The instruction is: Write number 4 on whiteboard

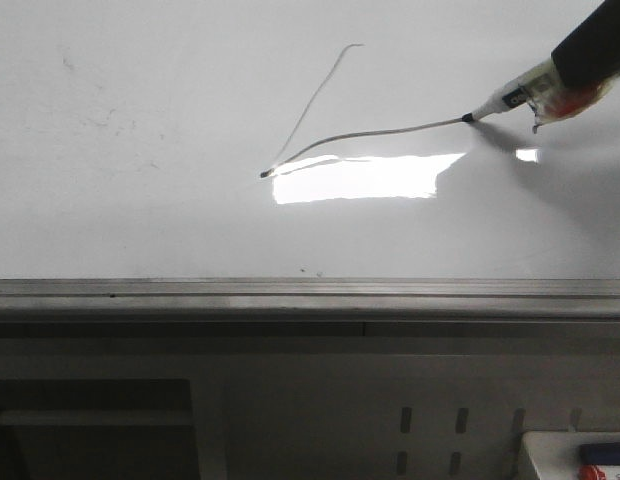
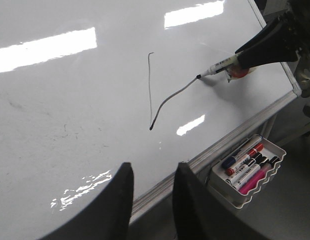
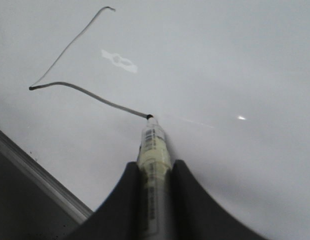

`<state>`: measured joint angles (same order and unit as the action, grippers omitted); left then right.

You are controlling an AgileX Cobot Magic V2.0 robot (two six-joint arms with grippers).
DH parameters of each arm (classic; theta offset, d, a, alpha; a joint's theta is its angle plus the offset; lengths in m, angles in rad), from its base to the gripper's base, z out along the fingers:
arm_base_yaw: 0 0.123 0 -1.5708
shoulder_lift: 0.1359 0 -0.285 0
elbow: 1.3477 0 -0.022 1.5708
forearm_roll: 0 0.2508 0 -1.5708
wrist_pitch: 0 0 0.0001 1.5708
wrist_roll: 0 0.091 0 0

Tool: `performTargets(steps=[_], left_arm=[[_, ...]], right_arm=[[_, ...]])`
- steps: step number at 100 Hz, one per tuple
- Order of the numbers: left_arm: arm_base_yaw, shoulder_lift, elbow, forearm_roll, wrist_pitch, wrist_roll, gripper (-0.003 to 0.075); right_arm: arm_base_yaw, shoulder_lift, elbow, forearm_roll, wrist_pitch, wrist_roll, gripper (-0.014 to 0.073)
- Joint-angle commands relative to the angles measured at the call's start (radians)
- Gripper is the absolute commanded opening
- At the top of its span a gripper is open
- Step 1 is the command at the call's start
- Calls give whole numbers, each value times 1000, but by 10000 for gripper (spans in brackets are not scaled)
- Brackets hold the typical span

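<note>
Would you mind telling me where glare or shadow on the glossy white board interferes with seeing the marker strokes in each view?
Front view: a bright glare patch on the glossy whiteboard touches the corner of the thin dark-grey marker strokes; the right gripper casts a soft shadow. Left wrist view: glare bands lie clear of the strokes. Right wrist view: only small glints, strokes clear.

On the glossy whiteboard (image 1: 140, 220), the number 4 (image 1: 320, 120) shows only 2 thin strokes: slant and curved crossbar.
</note>
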<state>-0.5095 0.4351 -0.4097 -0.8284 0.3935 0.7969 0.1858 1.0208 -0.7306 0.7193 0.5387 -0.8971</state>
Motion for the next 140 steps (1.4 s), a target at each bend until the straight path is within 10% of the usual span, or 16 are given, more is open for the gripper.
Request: performTargets(steps=[1,36,140], left_arm=[[1,7,-26,-29,-47,-9,167],[1,7,-26,-52,-50,-9,167],[1,7,-26,-52,-43,-9,167]], right_arm=[[-2,-15,-37,-70,-59,6,-53],[249,-42,-225,-58,-109,4,-53],[243,180,-169,-62,-186,26,-53]])
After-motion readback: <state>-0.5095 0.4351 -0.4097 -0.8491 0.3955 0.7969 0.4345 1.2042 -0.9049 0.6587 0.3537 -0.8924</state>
